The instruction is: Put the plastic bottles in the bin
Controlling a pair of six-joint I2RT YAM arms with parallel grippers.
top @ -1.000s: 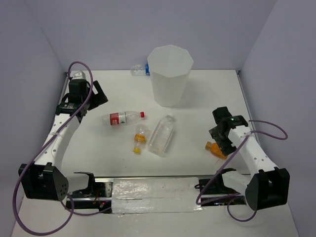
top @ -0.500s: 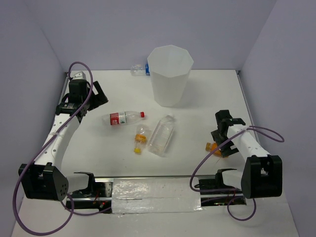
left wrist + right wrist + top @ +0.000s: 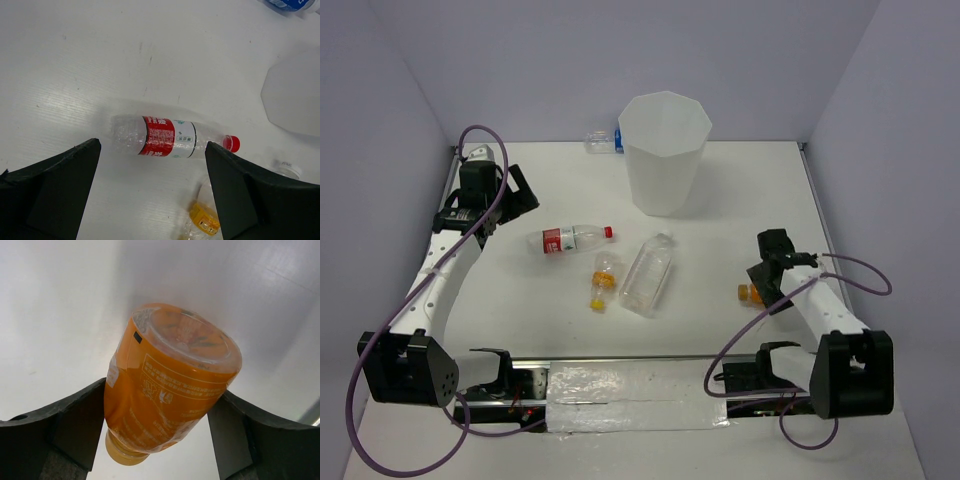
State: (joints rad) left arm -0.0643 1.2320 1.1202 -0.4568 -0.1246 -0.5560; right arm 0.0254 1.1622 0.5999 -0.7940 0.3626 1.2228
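My right gripper (image 3: 766, 282) is low over the table at the right and shut on the orange bottle (image 3: 748, 292). In the right wrist view the orange bottle (image 3: 170, 390) fills the gap, with a finger pressed on each side. My left gripper (image 3: 506, 203) is open and empty, left of the red-labelled bottle (image 3: 572, 238), which lies below it in the left wrist view (image 3: 170, 136). The yellow-capped bottle (image 3: 603, 282) and the wide clear bottle (image 3: 648, 275) lie mid-table. The blue-labelled bottle (image 3: 603, 140) lies behind the white bin (image 3: 665, 150).
The bin stands upright at the back centre; its wall shows at the right edge of the left wrist view (image 3: 295, 95). Grey walls close the table on three sides. A metal rail (image 3: 630, 385) with the arm bases runs along the near edge.
My right gripper has lowered around the orange bottle and closed on it; the bottle has hardly moved. The left arm and the other bottles have not moved.
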